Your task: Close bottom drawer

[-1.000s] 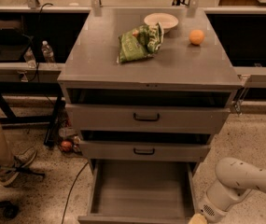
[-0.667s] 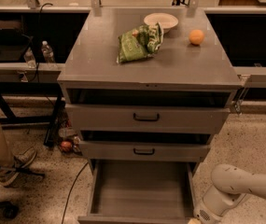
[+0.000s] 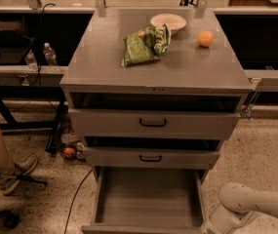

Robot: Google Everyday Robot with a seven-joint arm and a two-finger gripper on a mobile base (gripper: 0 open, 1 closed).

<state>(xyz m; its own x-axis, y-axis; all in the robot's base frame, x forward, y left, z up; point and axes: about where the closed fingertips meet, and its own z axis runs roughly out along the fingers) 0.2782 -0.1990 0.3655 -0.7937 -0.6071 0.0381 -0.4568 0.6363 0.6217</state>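
The bottom drawer (image 3: 148,196) of the grey cabinet (image 3: 104,67) is pulled far out, and its plain grey tray is empty. Its front panel (image 3: 141,228) lies along the lower edge of the view, with the handle out of sight. My white arm (image 3: 260,204) comes in from the lower right. My gripper (image 3: 209,228) is at the bottom edge, just right of the drawer's front right corner, and is mostly cut off by the frame. The middle drawer (image 3: 150,157) and the top drawer (image 3: 153,123) stand slightly ajar above.
On the cabinet top lie a green snack bag (image 3: 146,44), a white bowl (image 3: 168,21) and an orange (image 3: 205,38). A person's leg and shoe (image 3: 16,168) are on the floor at left. A cable (image 3: 75,194) and a red object (image 3: 69,152) lie near the cabinet's left foot.
My arm has moved lower, taking the gripper further out of view at the bottom edge. The drawer itself has not moved.
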